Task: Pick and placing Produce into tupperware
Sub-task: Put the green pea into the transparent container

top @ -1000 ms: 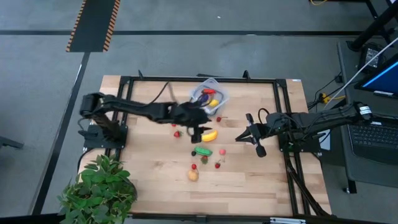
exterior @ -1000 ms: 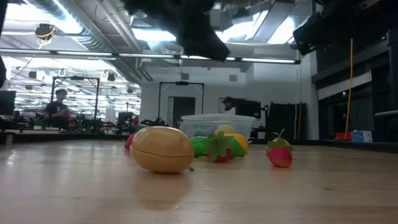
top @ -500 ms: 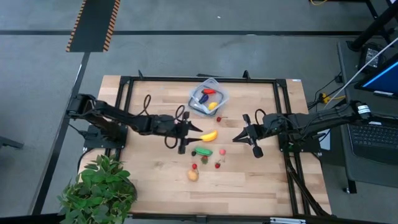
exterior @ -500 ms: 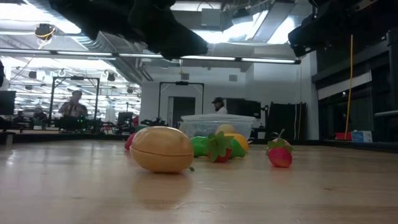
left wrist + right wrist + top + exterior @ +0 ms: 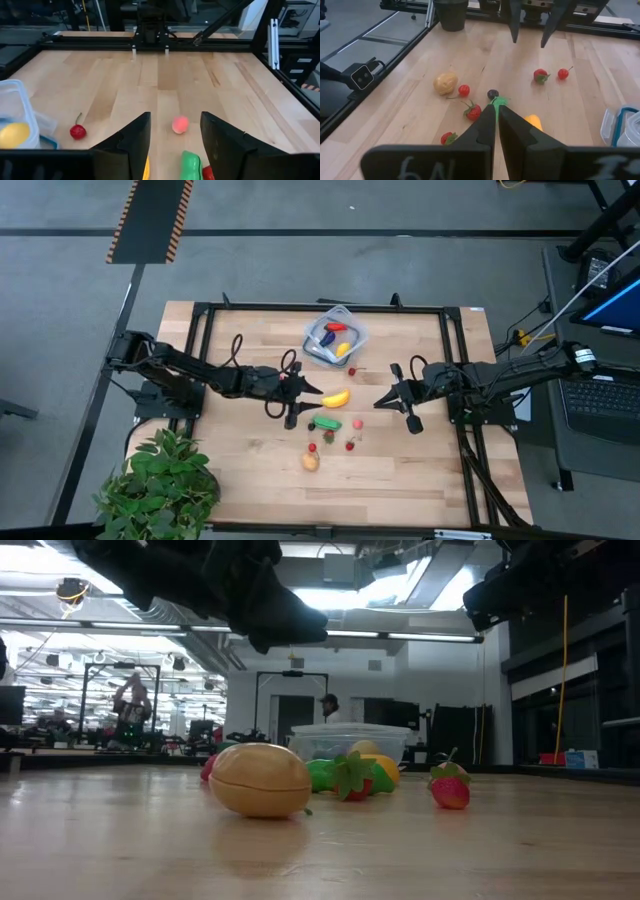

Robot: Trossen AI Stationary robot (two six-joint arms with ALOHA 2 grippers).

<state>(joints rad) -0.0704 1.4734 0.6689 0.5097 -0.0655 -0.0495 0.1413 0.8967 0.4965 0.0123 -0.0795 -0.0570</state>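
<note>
The clear tupperware [image 5: 335, 338] stands at the table's far middle with a red, a purple and a yellow piece inside. Loose produce lies on the wood near it: a yellow banana [image 5: 337, 398], a green cucumber [image 5: 325, 423], a tan round piece [image 5: 311, 462], a pink piece [image 5: 179, 124], a cherry [image 5: 77, 131] and small red berries [image 5: 350, 445]. My left gripper [image 5: 303, 402] hangs open just left of the banana, nothing between its fingers [image 5: 130, 145]. My right gripper [image 5: 395, 402] is shut and empty, right of the produce, above the table.
A green potted plant [image 5: 160, 485] fills the near left corner. A black frame rail [image 5: 320, 308] runs around the table. Bare wood lies along the near edge. People move in the room behind, in the low view.
My left gripper has drawn back from beside the tupperware toward the table's left edge and come down. It has tipped a little further toward level, and stays open. The produce has kept its place.
</note>
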